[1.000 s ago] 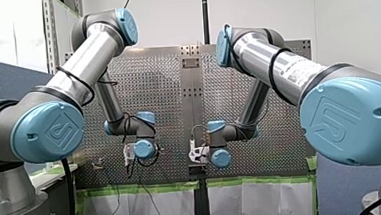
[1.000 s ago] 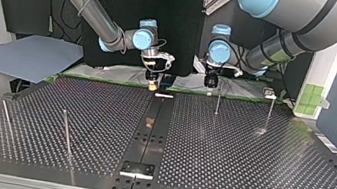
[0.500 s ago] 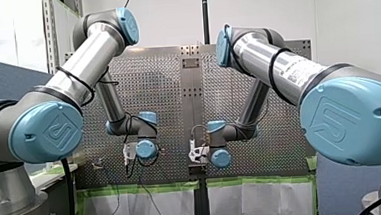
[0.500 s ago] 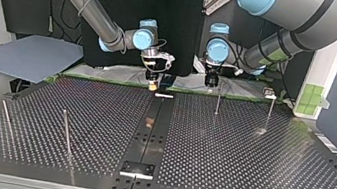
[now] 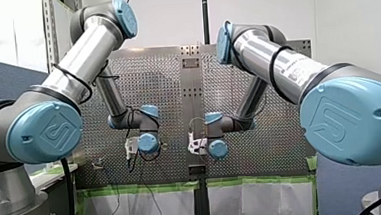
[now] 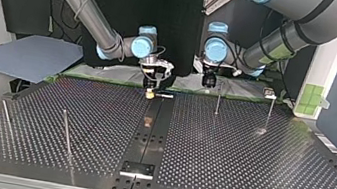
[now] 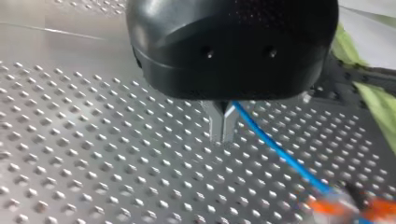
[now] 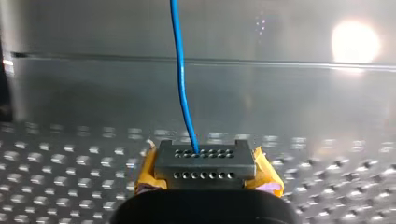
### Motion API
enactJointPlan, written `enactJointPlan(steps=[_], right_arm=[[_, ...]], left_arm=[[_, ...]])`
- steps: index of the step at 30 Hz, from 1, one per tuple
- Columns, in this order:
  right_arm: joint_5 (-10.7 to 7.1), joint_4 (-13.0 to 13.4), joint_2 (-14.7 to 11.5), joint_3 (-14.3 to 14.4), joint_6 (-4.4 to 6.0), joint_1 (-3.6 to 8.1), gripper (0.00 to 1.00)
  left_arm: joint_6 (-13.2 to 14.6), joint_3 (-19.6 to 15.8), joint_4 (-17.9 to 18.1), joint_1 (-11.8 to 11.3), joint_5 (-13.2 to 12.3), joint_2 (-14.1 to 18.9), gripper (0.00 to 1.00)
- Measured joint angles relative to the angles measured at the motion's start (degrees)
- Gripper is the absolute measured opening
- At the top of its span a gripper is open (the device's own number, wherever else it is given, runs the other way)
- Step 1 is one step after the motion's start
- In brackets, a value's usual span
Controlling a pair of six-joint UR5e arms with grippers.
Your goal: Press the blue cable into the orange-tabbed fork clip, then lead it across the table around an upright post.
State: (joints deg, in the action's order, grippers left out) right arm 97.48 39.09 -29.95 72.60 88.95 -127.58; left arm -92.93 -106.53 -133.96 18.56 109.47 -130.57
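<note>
Front view: both arms come in elbows high, wrists folded down by the near edge of the table (image 5: 261, 148). My left gripper (image 5: 130, 152) and my right gripper (image 5: 196, 146) are close together, the right one on the centre strip (image 5: 192, 87); fingers unreadable here. Top view: same pose, left gripper hangs just beside a post (image 6: 218, 98), cable not discernible. Left wrist view: metal fingers (image 7: 218, 126) closed on the blue cable (image 7: 275, 149), which slants off to a blurred orange clip (image 7: 334, 205); right wrist view: yellow pads (image 8: 266, 175) clamped on the cable, which runs straight ahead over the table.
</note>
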Motion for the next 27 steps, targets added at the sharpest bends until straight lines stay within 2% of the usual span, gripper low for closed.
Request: enactJointPlan(steps=[2, 7, 16, 23, 27], right_arm=[[0.11, -1.2, -1.01, -0.17, -0.46, 0.0, 0.0], [0.12, -3.94, -3.62, -0.22, -0.75, -0.12, 0.0], [0.11, -8.86, -8.53, -0.22, -0.6, -0.5, 0.0], [-0.12, -12.91, -12.59, -0.26, -0.52, -0.68, 0.0], [-0.16, -14.27, -14.96, -0.27, -0.46, -0.7, 0.0]], left_arm=[[-0.46, -0.02, -0.89, 0.61, 0.56, 1.11, 0.0], [-1.33, -0.01, -3.44, 1.71, 1.2, 4.22, 0.0], [-2.78, 0.1, -5.74, 2.43, 1.7, 9.24, 0.0], [-2.66, 1.62, -8.49, 3.28, 2.78, 13.32, 0.0], [-2.7, 2.48, -10.35, 3.72, 3.51, 15.5, 0.0]])
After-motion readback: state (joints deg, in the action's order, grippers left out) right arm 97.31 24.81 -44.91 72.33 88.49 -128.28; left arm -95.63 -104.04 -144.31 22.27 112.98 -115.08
